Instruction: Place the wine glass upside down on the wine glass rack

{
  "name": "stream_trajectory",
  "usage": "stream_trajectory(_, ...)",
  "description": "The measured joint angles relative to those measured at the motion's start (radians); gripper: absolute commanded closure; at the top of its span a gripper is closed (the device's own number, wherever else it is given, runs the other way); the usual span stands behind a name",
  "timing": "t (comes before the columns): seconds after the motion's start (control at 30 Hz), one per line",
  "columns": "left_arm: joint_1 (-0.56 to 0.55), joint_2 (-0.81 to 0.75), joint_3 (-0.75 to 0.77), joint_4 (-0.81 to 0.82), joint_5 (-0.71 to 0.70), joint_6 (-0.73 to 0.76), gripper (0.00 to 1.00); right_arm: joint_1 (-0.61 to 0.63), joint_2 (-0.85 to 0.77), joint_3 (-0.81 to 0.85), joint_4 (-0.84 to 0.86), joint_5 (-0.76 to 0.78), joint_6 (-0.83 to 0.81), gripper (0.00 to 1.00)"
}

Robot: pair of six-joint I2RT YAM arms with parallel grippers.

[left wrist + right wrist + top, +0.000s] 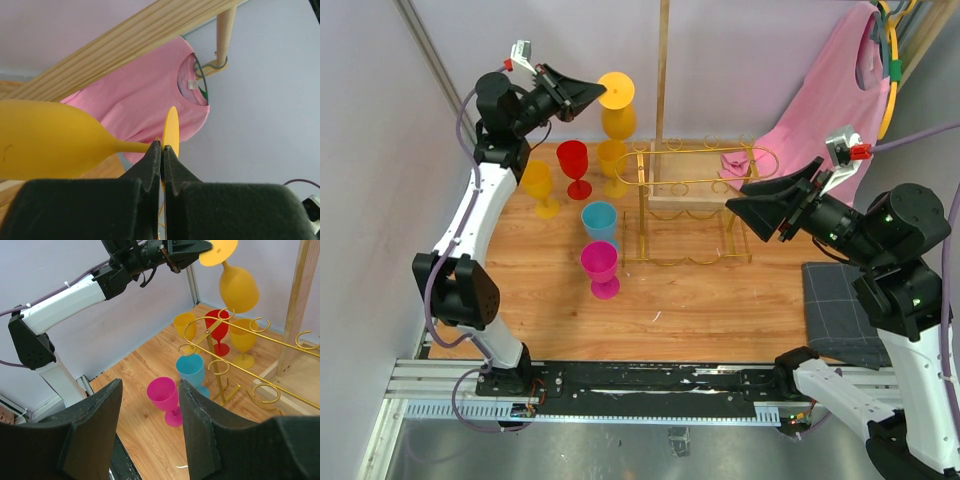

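Gripping fingers: we see the left fingers pressed shut on the foot of the wine glass, with only the thin yellow disc between them.
Wine glass: it is yellow and turned upside down, foot up and bowl down, a little tilted. It hangs in the air above the far left corner of the wine glass rack. From the right wrist view we see its bowl apart from the rack's looped rails.
Right fingers: the right fingers are about half open at the right end of the rack, pointing across it, and we find nothing between them.
Rack: gold wire, standing on the wooden counter.
Blue glass: the blue glass stands upright just beside the rack's near left leg.
Magenta glass: the magenta glass stands upright off the rack's near left corner.
Red glass: the red glass stands upright left of the rack's far end.
Other yellow glasses: one yellow glass stands just beside the rack's far left corner. A second yellow glass stands farther left of the rack, past the red one.
Wooden pole: the wooden pole rises at the rack's far side.
Pink shirt: the pink shirt hangs beyond the rack's far right corner.
Grey cloth: the grey cloth lies on the counter to the near right of the rack.
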Motion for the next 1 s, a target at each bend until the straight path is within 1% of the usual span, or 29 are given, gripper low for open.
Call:
stream_trajectory(0.37,-0.068,0.069,0.000,-0.072,-0.018,0.037,1.00,0.000,-0.013,-0.031,-0.014,0.007,0.000,0.50)
stream_trajectory(0.57,-0.095,0.070,-0.003,-0.084,-0.017,0.042,1.00,0.000,-0.019,-0.047,-0.015,0.009,0.000,0.50)
stream_trajectory(1.0,-0.103,0.031,-0.129,-0.075,0.006,0.041,1.00,0.000,-0.019,-0.076,-0.003,0.011,0.005,0.50)
